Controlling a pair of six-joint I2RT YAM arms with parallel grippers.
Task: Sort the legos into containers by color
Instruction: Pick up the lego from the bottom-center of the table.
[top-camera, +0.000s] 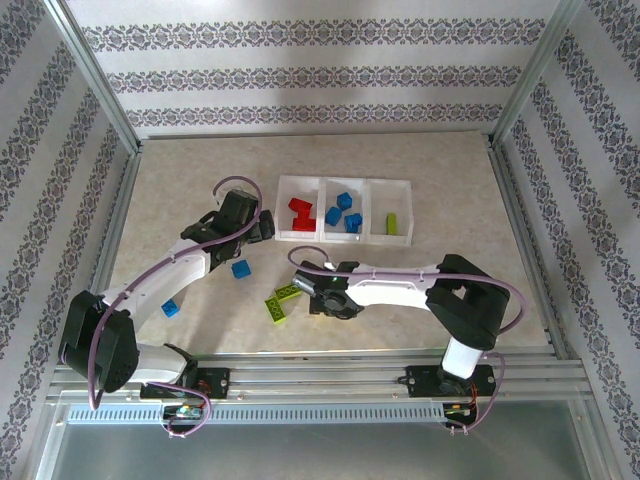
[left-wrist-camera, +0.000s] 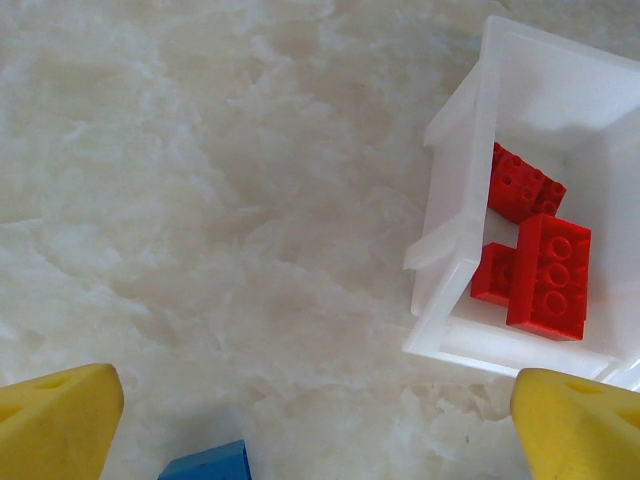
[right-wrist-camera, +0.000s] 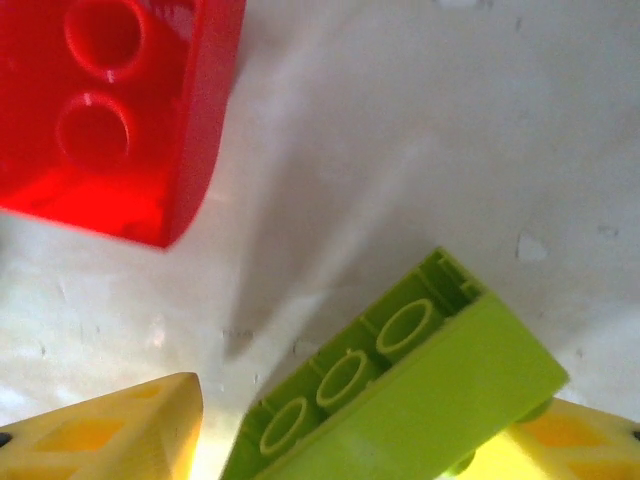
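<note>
The containers are one clear three-part tray (top-camera: 345, 180). Its left part holds red legos (top-camera: 301, 213), the middle blue ones (top-camera: 343, 213), the right a green one (top-camera: 393, 223). My left gripper (top-camera: 265, 228) hovers open beside the tray's left wall (left-wrist-camera: 450, 260), with bare table between its fingers (left-wrist-camera: 55, 420) and a blue lego (left-wrist-camera: 205, 465) just below. My right gripper (top-camera: 308, 290) straddles a tilted green lego (right-wrist-camera: 400, 380) that leans on the right finger (right-wrist-camera: 580, 445). A thin gap shows at the left finger (right-wrist-camera: 110, 430). A red lego (right-wrist-camera: 110, 110) lies just beyond.
Loose on the table are two blue legos (top-camera: 241, 268) (top-camera: 171, 308) and two more green ones (top-camera: 275, 310) near the front. Metal frame rails and patterned walls bound the table on all sides.
</note>
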